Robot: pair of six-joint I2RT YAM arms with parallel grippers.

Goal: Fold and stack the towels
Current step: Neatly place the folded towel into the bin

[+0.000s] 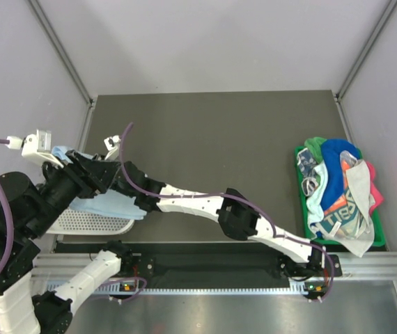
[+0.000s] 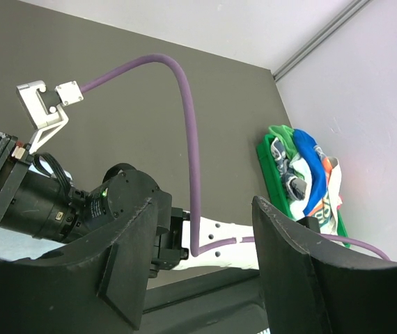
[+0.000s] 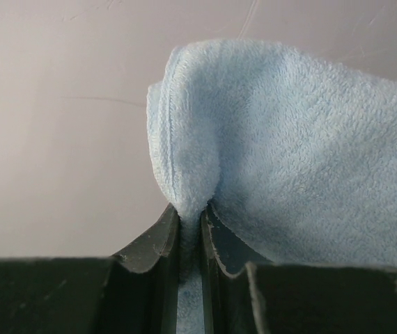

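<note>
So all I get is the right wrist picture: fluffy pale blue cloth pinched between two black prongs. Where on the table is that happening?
Observer: At the near-left corner of the dark table. From above, that pale blue terry towel in the right end effector overlaps a white plastic mesh basket.
Operator: And the other arm, is it holding anything?
Observer: No. The left end effector is open, with nothing between its fingers.
Operator: Any more cloth to do?
Observer: Yes, a jumbled heap of coloured towels sits in a green plastic tray at the table's right edge.
</note>
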